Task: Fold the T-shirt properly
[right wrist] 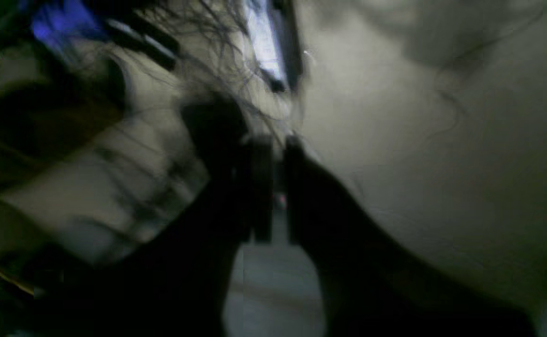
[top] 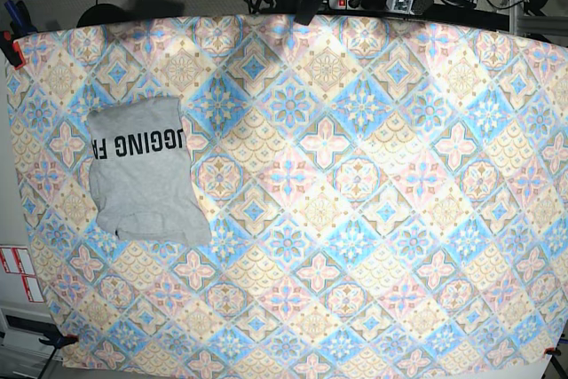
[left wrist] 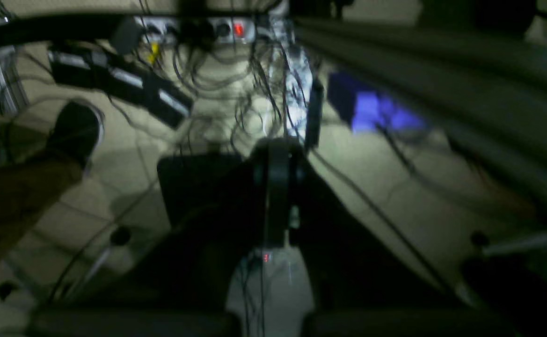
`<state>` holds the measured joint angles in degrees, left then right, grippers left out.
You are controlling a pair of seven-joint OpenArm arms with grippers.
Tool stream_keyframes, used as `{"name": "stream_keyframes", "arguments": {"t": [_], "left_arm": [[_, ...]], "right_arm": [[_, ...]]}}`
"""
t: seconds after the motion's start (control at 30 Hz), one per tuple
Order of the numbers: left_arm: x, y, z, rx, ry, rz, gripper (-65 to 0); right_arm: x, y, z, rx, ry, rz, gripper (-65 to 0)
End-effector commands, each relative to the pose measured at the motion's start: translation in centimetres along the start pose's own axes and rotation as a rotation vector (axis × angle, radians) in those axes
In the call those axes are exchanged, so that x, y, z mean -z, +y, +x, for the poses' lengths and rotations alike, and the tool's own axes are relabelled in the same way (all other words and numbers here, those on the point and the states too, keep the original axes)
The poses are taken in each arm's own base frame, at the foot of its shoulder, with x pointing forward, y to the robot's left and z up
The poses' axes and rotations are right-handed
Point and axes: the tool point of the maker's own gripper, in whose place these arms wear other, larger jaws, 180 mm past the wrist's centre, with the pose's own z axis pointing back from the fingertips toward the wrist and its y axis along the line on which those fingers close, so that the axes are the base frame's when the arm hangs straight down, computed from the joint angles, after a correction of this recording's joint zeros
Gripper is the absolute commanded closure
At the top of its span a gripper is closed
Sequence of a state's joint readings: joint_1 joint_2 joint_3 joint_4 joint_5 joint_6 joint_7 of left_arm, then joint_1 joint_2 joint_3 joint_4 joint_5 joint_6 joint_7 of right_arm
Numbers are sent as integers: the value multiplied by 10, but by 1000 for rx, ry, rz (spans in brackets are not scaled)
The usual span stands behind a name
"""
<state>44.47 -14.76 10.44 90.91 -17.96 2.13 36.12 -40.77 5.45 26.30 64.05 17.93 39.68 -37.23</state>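
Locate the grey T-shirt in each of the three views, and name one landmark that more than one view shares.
Base: the T-shirt lies folded on the tablecloth at the left, black lettering showing across its upper part.
Left wrist: not in it; only floor, cables and the shut left gripper.
Right wrist: not in it; blurred floor and the right gripper.
Shared landmark: the power strip with its red light, also at the base view's top edge.

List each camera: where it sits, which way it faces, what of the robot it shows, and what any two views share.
Left wrist: on the left arm, aimed past its shut left gripper at the floor, cables and a power strip.
Right wrist: on the right arm, blurred, aimed past the right gripper at floor and cables.
Base: overhead, facing down on the tablecloth and folded T-shirt; no gripper visible.
Shared: both wrist views show a blue patch and floor.
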Motion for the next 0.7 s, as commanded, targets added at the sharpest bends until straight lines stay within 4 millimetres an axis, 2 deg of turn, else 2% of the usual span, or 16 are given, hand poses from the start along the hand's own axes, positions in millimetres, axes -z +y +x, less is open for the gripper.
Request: {"name": "stream_keyframes", "arguments": {"t": [0.0,0.17,0.33,0.53,0.67], "left_arm": [[4,-3,-7,10,15,-8,0],[36,-13,-27,32,65,-21,0],[60,-14,-49,1,94,0,0],[86,4,-71,-21,124,61,0],[104,32,-86,19,177,132,0]], "right_arm": [[0,-5,-2,14,7,1,-48],[27,0,1,110,-14,41,-48],[55,16,-7,55,13,70,-48],[85,37,-7,90,-17,117,-48],[101,55,11,145,-66,153,-48]]}}
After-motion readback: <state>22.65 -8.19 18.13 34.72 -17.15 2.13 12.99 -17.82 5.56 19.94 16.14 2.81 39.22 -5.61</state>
